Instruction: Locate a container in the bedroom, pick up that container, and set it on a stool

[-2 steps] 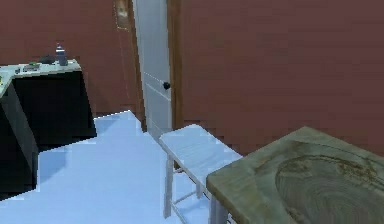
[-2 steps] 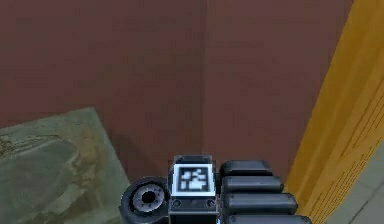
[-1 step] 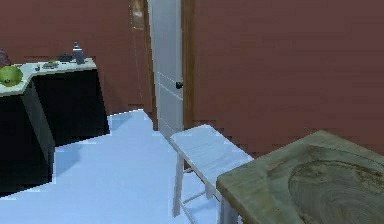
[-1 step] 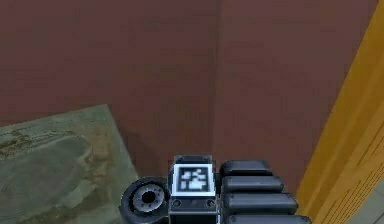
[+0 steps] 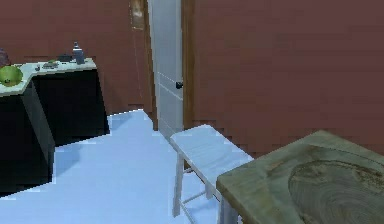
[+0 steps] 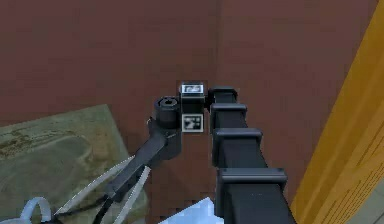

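My gripper (image 6: 85, 205) points down near the wood tabletop (image 6: 50, 150); I cannot tell if it holds sth. White stool (image 5: 210, 148) stands just beside the tabletop, near white door (image 5: 167, 60). At forward view's left, black cabinet (image 5: 70, 105) w/ green thing (image 5: 10, 75) & small bottle (image 5: 77, 52) on top.

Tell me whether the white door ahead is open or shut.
Shut. The white door sits flush in its frame, with no gap showing beside it; its dark knob faces the room.
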Controlling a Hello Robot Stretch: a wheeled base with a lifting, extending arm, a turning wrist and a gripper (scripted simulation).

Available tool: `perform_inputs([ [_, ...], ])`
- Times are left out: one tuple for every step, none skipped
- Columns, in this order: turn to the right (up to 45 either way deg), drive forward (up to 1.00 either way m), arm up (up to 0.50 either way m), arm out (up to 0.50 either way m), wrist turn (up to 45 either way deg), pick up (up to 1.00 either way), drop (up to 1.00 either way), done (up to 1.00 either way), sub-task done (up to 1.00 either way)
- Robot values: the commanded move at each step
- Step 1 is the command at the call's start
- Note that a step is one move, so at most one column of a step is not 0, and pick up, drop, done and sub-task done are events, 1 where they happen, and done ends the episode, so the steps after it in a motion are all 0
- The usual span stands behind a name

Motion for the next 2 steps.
perform_inputs([
  [0.0,0.0,0.0,0.0,39.0,0.0,0.0,0.0,0.0],
  [0.0,0.0,-0.08,0.0,0.0,0.0,0.0,0.0,0.0],
])
